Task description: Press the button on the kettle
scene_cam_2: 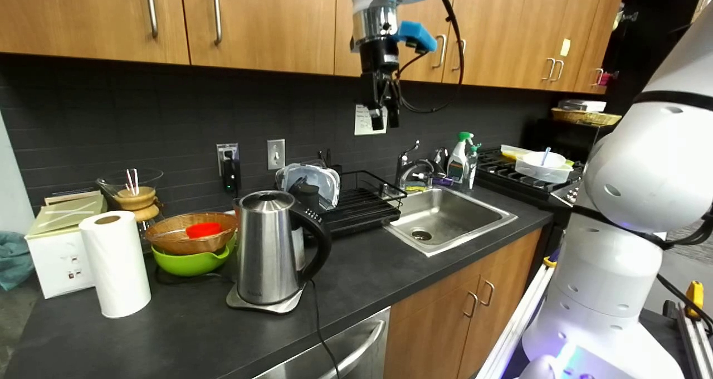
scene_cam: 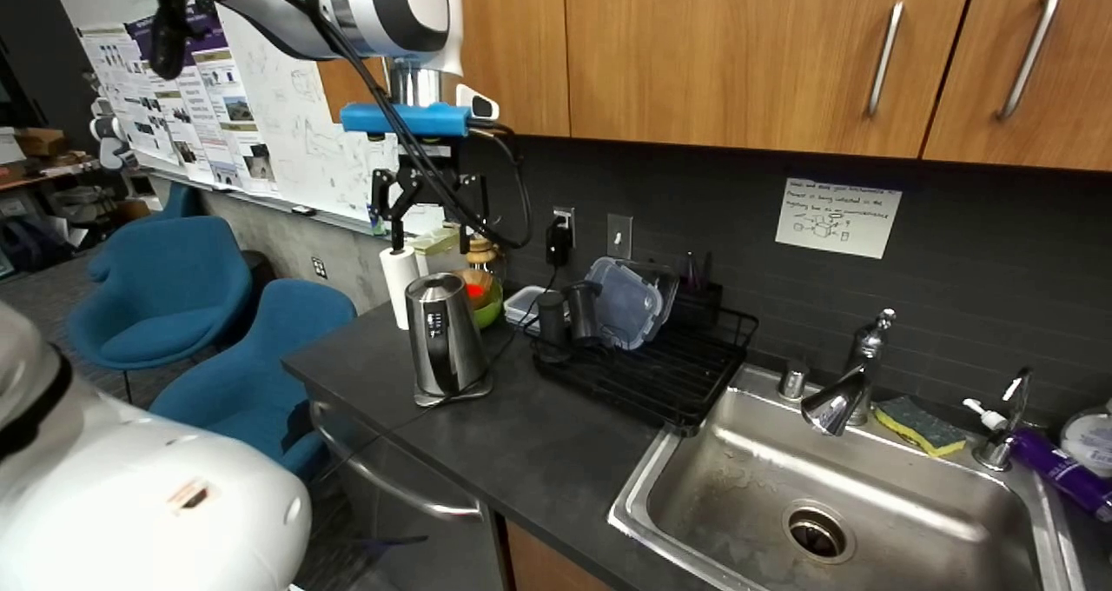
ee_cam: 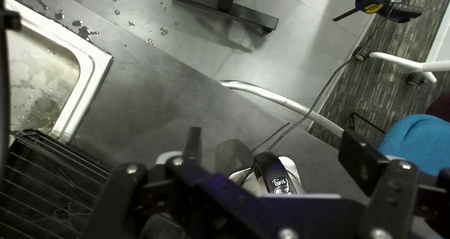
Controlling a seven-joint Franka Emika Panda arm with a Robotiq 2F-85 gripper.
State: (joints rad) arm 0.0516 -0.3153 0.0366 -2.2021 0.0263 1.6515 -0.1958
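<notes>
Gripper point(scene_cam: 430, 242), jaws spread and holding nothing, hangs higher than kettle point(scene_cam: 447, 335); approach seemingly step in hand. Next, likely: align over handle point(ee_cam: 268, 165), descend, press buttons point(ee_cam: 281, 185).

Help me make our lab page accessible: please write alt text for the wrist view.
Seen from above, a black kettle handle with buttons shows between the open jaws of a gripper. A sink corner and dish rack lie at left, a blue chair at right, past the gray countertop.

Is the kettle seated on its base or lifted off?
Seated: in both exterior views the kettle stands upright on the base, with no gap showing between them.
</notes>
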